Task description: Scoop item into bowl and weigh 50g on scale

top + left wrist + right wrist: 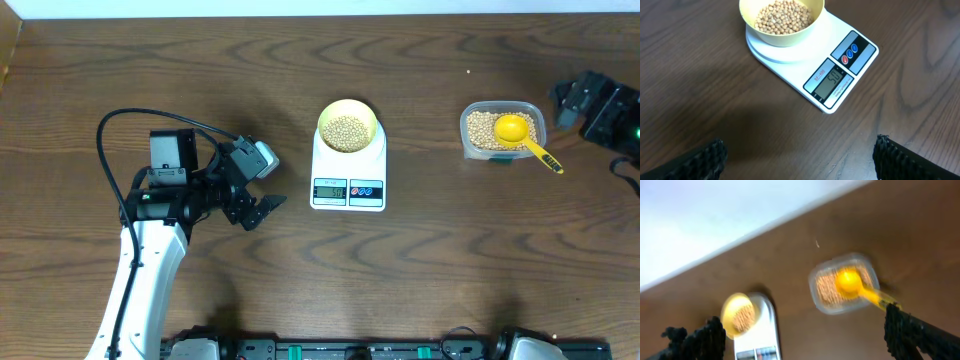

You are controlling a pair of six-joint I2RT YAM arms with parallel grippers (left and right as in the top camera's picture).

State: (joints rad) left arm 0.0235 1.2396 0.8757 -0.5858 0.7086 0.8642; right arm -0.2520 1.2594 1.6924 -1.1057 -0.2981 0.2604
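Right now the scale sits at the centre of the overhead frame on the wooden counter, and the pale-yellow bowl stands on its platform at the far end, away from the display and buttons. The bowl holds a heap of tan grains. In the left wrist view I can read the display as what looks like a five and a zero. To the right of the scale, well apart from it, a clear plastic tub holds more of the same grains. A bright yellow scoop lies in it, its head on the grains and its handle sticking out over the tub's lower right corner. My left fingers are spread wide with nothing between them, over bare counter left of the scale; the scale fills the upper middle of that wrist view. My right fingers are also wide apart and empty, at the right edge of the overhead frame just beyond the tub. The right wrist view is blurred, but I can make out tub, scoop, bowl and scale.
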